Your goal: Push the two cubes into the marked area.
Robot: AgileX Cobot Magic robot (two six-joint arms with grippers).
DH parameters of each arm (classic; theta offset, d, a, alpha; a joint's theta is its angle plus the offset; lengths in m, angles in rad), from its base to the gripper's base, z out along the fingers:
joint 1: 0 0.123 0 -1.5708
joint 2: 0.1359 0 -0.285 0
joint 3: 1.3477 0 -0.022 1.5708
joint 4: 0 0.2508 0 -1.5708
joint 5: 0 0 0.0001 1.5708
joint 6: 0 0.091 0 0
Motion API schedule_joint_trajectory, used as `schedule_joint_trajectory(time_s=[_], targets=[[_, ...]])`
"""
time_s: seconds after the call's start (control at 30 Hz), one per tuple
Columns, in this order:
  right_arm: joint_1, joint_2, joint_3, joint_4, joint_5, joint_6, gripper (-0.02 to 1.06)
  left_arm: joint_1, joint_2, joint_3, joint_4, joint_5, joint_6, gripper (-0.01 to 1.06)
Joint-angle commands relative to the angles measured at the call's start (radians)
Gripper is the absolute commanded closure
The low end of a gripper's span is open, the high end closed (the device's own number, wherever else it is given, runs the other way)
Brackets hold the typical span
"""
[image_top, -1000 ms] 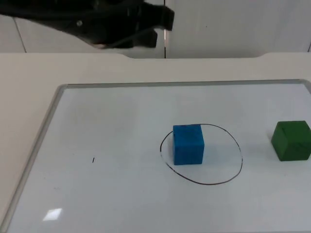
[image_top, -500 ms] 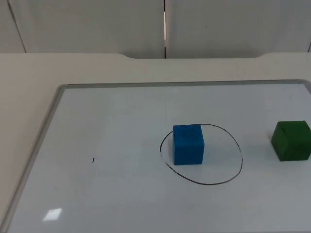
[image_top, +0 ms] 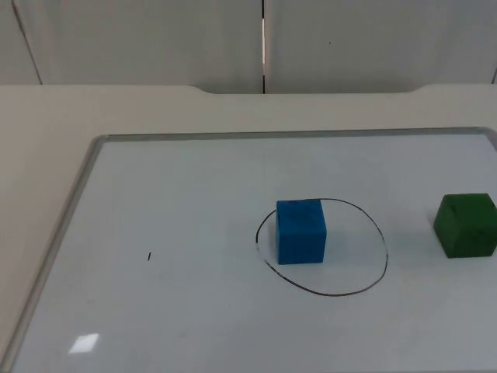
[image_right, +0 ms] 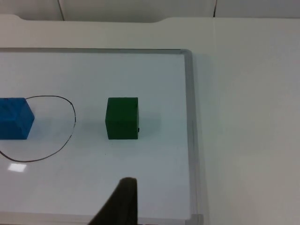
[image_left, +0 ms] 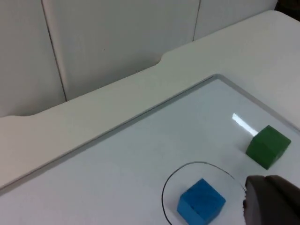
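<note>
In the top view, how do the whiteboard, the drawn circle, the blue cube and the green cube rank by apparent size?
1. whiteboard
2. drawn circle
3. blue cube and green cube: they look about alike, so no ranking between them.

The room is evenly and brightly lit, a soft white light from above. The whiteboard (image_top: 194,202) takes on a faint bluish sheen, and a small bright patch of glare (image_top: 84,342) sits on it near the front edge in the top view; another streak of glare (image_left: 243,124) shows beside the green cube (image_left: 267,146) in the left wrist view. Shadows are weak: the blue cube (image_top: 300,231) casts only a pale smudge toward the right, and the green one a faint haze on the board. Edges of cubes and the drawn ring (image_top: 322,247) look a little soft. A dark fingertip (image_left: 272,201) close to the lens is out of focus.
</note>
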Motion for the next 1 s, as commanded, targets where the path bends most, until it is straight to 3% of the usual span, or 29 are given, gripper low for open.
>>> schedule_joint_trajectory(time_s=[0.0, 0.23, 0.3, 0.33, 0.5, 0.8, 0.97], targets=[[-0.003, -0.004, 0.009, 0.002, 0.000, 0.002, -0.01, -0.002, -0.048, 0.033, 0.011, 0.006, -0.016, 1.05], [-0.003, -0.004, 0.009, 0.002, 0.000, 0.002, -0.01, -0.002, -0.231, 0.168, 0.154, 0.046, -0.158, 1.05], [-0.003, -0.004, 0.009, 0.002, 0.000, 0.002, -0.01, -0.002, -0.302, 0.187, 0.267, 0.115, -0.276, 1.05], [-0.003, -0.004, 0.009, 0.002, 0.000, 0.002, -0.01, -0.002, -0.302, 0.187, 0.267, 0.115, -0.276, 1.05], [-0.003, -0.004, 0.009, 0.002, 0.000, 0.002, -0.01, -0.002, -0.446, 0.188, 0.446, 0.270, -0.438, 1.05], [-0.003, -0.004, 0.009, 0.002, 0.000, 0.002, -0.01, -0.002, -0.663, 0.188, 0.541, 0.489, -0.494, 1.05], [-0.003, -0.004, 0.009, 0.002, 0.000, 0.002, -0.01, -0.002, -0.761, 0.188, 0.553, 0.542, -0.514, 1.05]])
